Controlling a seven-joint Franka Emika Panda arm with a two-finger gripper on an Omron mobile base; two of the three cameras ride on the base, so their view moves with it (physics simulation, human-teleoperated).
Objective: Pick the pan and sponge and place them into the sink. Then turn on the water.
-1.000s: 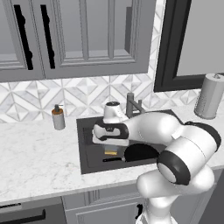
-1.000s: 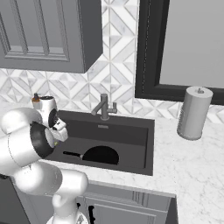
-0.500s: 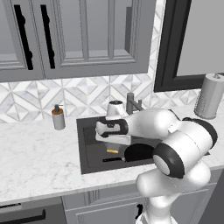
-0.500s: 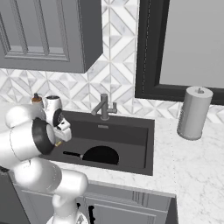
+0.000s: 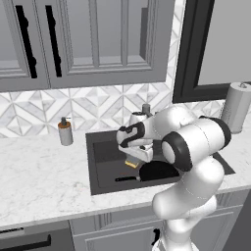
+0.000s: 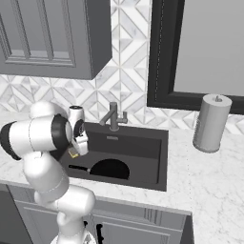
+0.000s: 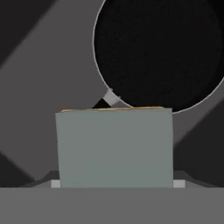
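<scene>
A: What can you count here?

B: One pan [image 5: 158, 171], lying flat on the floor of the sink [image 5: 100, 166], its thin handle pointing left. One sponge [image 7: 114, 146], grey-green face toward the hand camera, a yellow edge along its top. One faucet [image 6: 113, 117] at the back rim, one soap dispenser [image 5: 64, 132] on the marble left of the basin, one paper towel roll [image 6: 211, 123] on the right.

A: And the gripper?

B: One gripper [image 5: 139, 153], over the sink's middle, above the pan's handle end. The sponge sits between its fingers; the jaws stand wide and appear to pinch the sponge across its width, though the fingertips themselves are hidden behind it.

A: Where is the sponge against the pan?

B: Above it and apart, near the handle joint; a bit of yellow peeks out under the hand in the left base view.

A: Anything different from a second ago?

B: The arm has swung rightward and deeper over the basin, carrying the sponge with it. The pan has not moved.
</scene>
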